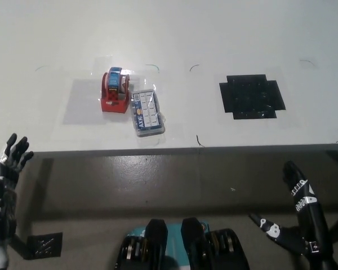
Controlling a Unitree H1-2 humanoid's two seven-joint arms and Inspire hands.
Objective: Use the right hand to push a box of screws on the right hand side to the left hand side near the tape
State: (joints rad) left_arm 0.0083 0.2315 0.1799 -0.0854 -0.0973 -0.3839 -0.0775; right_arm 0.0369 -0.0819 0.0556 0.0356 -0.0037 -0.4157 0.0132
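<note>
From where I sit, the box of screws (146, 113) lies on the left half of the worktop (214, 34), touching or all but touching the red tape dispenser (115, 90) on that dispenser's right, nearer the front edge than the back. The black square patch (251, 96) on the right half has nothing on it. I'd judge the push itself done — the box is where the task wants it, beside the tape.

My right hand (296, 216) is off the worktop altogether, below the front edge at the lower right, well apart from the box; its fingers are spread and it holds nothing. The left hand (8, 169) is at the front edge at the lower left, fingers apart as well, empty.

What is left, as far as I can tell, is little — perhaps only to bring the arms to rest. If a tighter placement were wanted I'd have to reach across again, but the box looks close enough to the tape as it lies.
</note>
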